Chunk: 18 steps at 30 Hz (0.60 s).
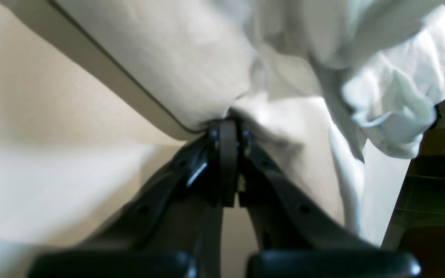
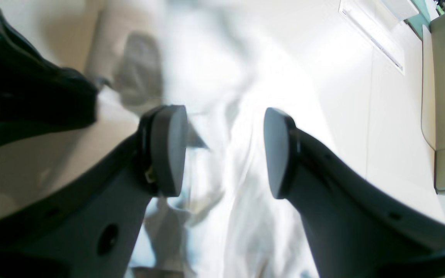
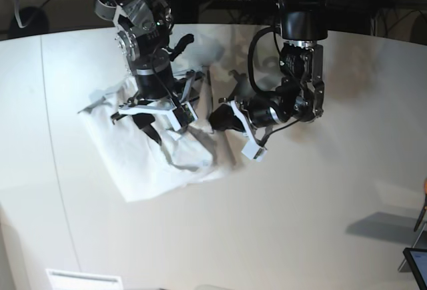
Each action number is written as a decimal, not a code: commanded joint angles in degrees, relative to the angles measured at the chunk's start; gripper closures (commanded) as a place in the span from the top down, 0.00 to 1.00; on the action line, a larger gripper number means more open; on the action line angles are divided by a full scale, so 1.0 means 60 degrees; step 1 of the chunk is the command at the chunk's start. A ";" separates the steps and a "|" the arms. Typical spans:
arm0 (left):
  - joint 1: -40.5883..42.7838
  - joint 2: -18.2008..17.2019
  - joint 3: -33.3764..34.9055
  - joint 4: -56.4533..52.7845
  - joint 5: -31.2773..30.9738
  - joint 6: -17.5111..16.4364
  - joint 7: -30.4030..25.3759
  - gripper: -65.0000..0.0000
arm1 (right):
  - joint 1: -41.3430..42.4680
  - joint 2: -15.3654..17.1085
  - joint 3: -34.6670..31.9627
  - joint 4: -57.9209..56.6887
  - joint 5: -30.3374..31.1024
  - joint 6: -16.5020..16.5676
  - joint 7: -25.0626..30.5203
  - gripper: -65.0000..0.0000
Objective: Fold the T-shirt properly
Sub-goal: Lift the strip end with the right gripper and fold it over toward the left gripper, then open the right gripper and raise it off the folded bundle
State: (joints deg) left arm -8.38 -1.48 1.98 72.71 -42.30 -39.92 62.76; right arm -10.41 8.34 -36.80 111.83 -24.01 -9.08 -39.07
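Two grippers work over one garment. The left gripper (image 1: 228, 129) has its jaws clenched on a pinch of the T-shirt (image 3: 157, 153), with cloth bunched right at the tips. The right gripper (image 2: 225, 150) has its jaws released: the two round pads (image 2: 168, 148) stand apart, nothing between them, with white fabric below.

In the base view both arms meet near the middle of the table (image 3: 320, 203), the grippers close beside each other at the garment's right edge. A dark tablet corner (image 3: 417, 267) lies well apart, at the table's right margin.

The T-shirt is plain white, wrinkled, partly gathered, spread on the table's left half.
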 commanded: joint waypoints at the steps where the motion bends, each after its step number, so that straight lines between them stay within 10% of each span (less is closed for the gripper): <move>1: -0.0163 -0.0040 -0.0015 0.0095 -0.0004 -0.0013 0.0052 0.00 | 0.0043 -0.0049 -0.0014 0.0387 -0.0123 -0.0091 0.0262 0.47; 18: 0.0393 -0.0787 -0.0015 0.1062 -0.0048 -0.0013 0.0067 0.00 | -0.0894 -0.0049 0.0616 0.0475 -0.0138 -0.0120 0.0248 0.54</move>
State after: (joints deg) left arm -5.21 -5.93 1.91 78.02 -42.52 -39.92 62.81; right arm -16.45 8.19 -33.28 113.78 -23.79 -9.02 -39.09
